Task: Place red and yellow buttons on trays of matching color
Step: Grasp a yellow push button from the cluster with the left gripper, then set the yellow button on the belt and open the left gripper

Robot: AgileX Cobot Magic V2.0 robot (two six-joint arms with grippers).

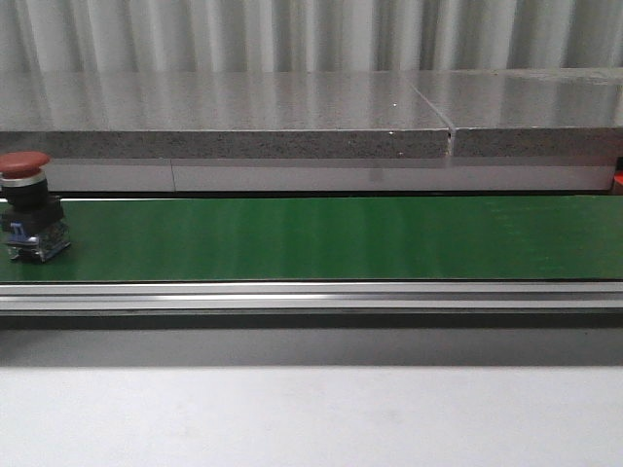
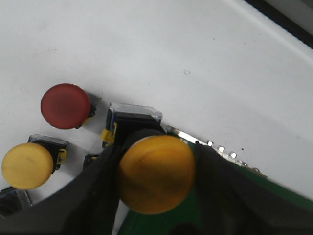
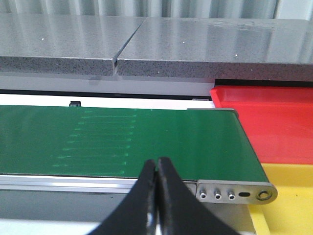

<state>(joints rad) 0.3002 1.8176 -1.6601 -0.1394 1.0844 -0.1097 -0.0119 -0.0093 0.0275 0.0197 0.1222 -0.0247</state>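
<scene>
In the left wrist view my left gripper (image 2: pixel 156 157) is shut on a yellow button (image 2: pixel 156 176), its black fingers (image 2: pixel 98 191) pressing both sides of the cap above the end of the green belt (image 2: pixel 254 198). Beside it on the white table lie a red button (image 2: pixel 65 105) and another yellow button (image 2: pixel 27 165). A red button (image 1: pixel 24 167) on a black base stands on the belt (image 1: pixel 321 238) at its far left in the front view. My right gripper (image 3: pixel 157 165) is shut and empty at the belt's other end, near the red tray (image 3: pixel 274 122) and the yellow tray (image 3: pixel 288 208).
A grey stone ledge (image 1: pixel 292 107) runs behind the conveyor. An aluminium rail (image 1: pixel 311 295) borders the belt's near side, with white table (image 1: pixel 311 418) in front. The belt's end plate with screws (image 3: pixel 234 195) sits just right of my right fingers.
</scene>
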